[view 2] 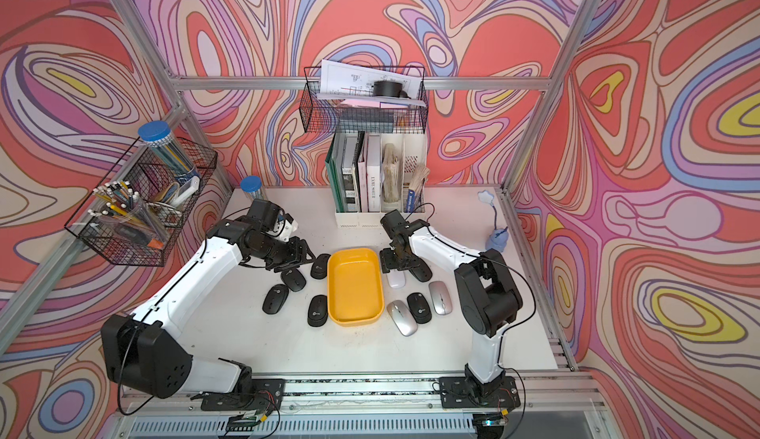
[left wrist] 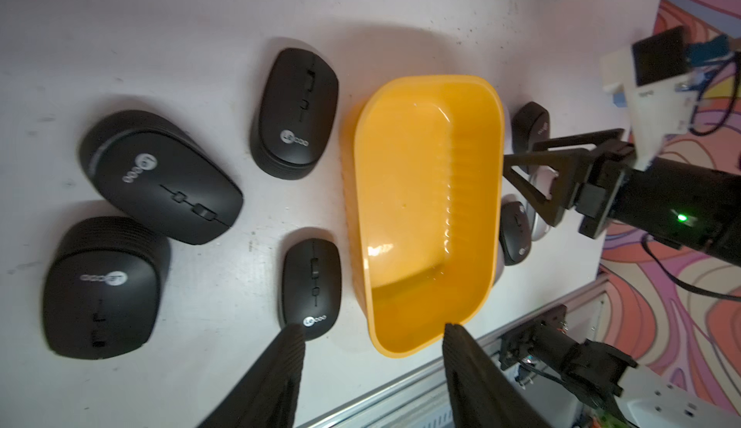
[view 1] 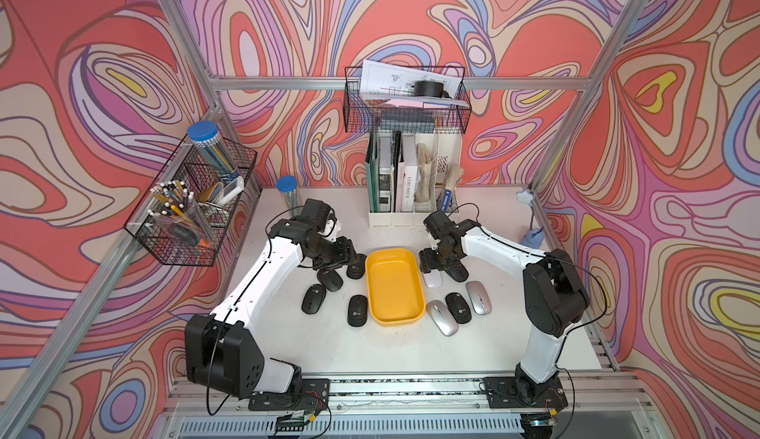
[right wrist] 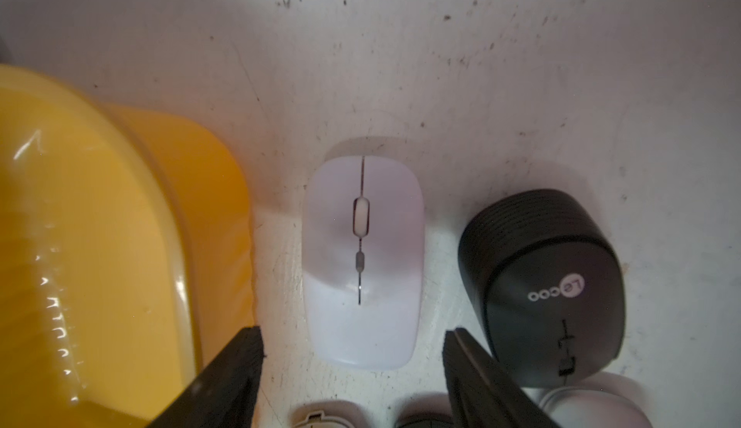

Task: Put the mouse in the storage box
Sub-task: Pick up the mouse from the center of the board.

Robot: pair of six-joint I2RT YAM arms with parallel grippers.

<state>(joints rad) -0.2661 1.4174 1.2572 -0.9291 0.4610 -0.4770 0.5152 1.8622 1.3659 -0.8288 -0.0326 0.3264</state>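
The white mouse, a slim oval of glossy plastic, lies flat on the speckled white table. It is outside the storage box, a shallow yellow plastic tray with rounded corners, and just beside the long wall on the right arm's side. A narrow strip of table shows between them.

Mouse and box lie lengthwise the same way, running front to back across the table. The mouse's scroll-wheel end points toward the back, at the white file organizer.

The right gripper stands over the mouse's rear part with its black fingers spread, one on each side. In the right wrist view a gap shows between each fingertip and the mouse's flank, so it pinches nothing. A matte black ribbed mouse sits just past the outer finger.

Across the box, the left gripper hangs above four black plastic mice. Its fingers are spread too, with only table and the box's end showing between them.

Near the box's front corner on the right arm's side lie two silver mice.
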